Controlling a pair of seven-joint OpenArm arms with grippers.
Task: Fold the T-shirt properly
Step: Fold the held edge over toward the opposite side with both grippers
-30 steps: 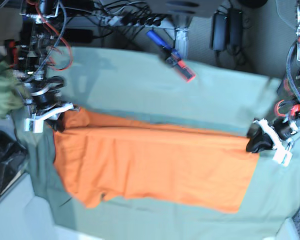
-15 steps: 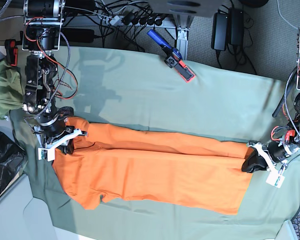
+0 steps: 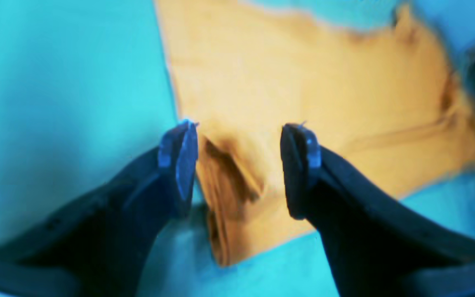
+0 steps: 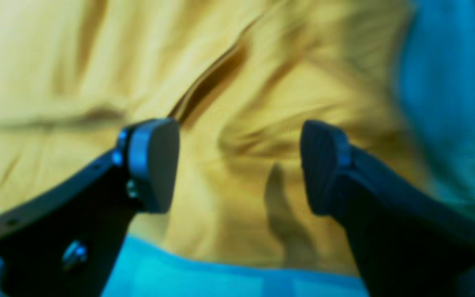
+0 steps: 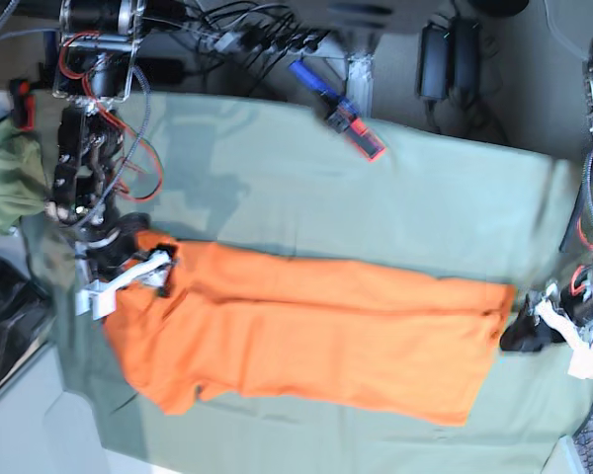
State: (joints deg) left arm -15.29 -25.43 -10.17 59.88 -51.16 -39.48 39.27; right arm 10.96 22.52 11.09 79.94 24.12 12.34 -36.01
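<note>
Surface: desk (image 5: 455, 188) under a sage-green cloth (image 5: 277, 197); cloth reaches near every desk edge, wrinkled at the left edge.
Room: grey floor past the far edge w/ cables, a power strip (image 5: 267, 41) and two black adapters (image 5: 450, 59).
Shirt: orange shirt (image 5: 316, 331) lies flat along the near half of the desk, a long band running left to right, w/ a lengthwise fold line near its far side. Sleeve end at left, straight hem at right.
Left jaws: left jaws (image 3: 237, 165) apart, nothing btwn them; wrist view shows them low over a bunched corner of the shirt at its edge, green cloth on either side. In base view they sit just off the shirt's right end (image 5: 524, 336), near the desk's right edge.
Right jaws: right jaws (image 4: 237, 165) wide apart, empty; creased orange fabric fills the gap below, green strip along the bottom of wrist view. Base view: over the shirt's far-left corner (image 5: 153, 267).
Other: blue-and-red tool (image 5: 338, 99) on the cloth near the far edge, well apart from the shirt. Dark-green fabric heap (image 5: 5, 188) and black bag (image 5: 5, 316) off the left edge.
In the way: nothing lies on the shirt.
</note>
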